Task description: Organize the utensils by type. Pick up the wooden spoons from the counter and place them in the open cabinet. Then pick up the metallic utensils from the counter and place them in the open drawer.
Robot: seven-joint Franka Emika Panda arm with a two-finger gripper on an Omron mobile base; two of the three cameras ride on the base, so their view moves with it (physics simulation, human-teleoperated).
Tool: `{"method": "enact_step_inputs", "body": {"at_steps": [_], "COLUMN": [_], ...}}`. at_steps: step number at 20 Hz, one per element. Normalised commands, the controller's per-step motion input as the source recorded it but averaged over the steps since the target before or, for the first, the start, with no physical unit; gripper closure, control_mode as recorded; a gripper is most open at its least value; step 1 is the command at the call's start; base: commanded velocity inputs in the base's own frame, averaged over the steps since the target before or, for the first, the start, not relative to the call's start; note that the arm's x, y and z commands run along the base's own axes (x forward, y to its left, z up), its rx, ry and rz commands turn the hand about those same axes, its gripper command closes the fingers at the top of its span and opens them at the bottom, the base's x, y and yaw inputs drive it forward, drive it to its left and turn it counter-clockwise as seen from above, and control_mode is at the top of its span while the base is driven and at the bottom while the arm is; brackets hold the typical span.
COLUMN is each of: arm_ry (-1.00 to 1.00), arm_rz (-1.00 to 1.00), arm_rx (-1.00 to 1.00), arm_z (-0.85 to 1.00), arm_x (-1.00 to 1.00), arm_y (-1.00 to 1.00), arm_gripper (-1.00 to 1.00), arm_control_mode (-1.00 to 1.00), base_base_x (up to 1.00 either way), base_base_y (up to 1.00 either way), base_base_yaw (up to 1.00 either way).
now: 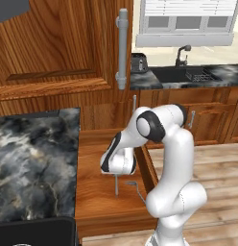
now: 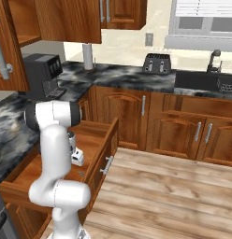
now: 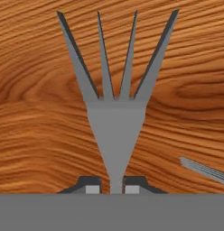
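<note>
Two dark fingertips of the gripper (image 3: 112, 188) pinch the handle of a grey metal fork (image 3: 115, 106), tines pointing up away from the wooden floor of the open drawer (image 1: 94, 192). A second metal utensil (image 1: 135, 188) already lies near it in the drawer. Judging from this, a release from upright could let the fork topple, bounce, or land across that other piece.

- We see a grey metal fork (image 3: 115, 117) hanging tines-up over the open drawer's (image 1: 99, 211) plain wooden bottom.
- A second thin grey utensil (image 1: 136, 189) lies flat inside the drawer.
</note>
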Motion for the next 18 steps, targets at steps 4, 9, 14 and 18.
{"method": "enact_step_inputs", "body": {"at_steps": [4, 9, 14, 18], "arm_ry": [0.0, 0.0, -0.02, -0.04], "arm_rz": [0.0, 0.0, 0.0, 0.0], "arm_rx": [0.0, 0.0, 0.0, 0.0], "arm_z": [-0.05, 0.0, 0.06, 0.49], "arm_x": [0.06, 0.05, 0.0, 0.0], "arm_y": [0.0, 0.0, 0.0, 0.0], "arm_gripper": [-1.0, -1.0, -1.0, -1.0], "arm_control_mode": [-1.0, -1.0, -1.0, -1.0], "base_base_x": [0.0, 0.0, 0.0, 0.0], "base_base_y": [0.0, 0.0, 0.0, 0.0], "base_base_yaw": [0.0, 0.0, 0.0, 0.0]}}
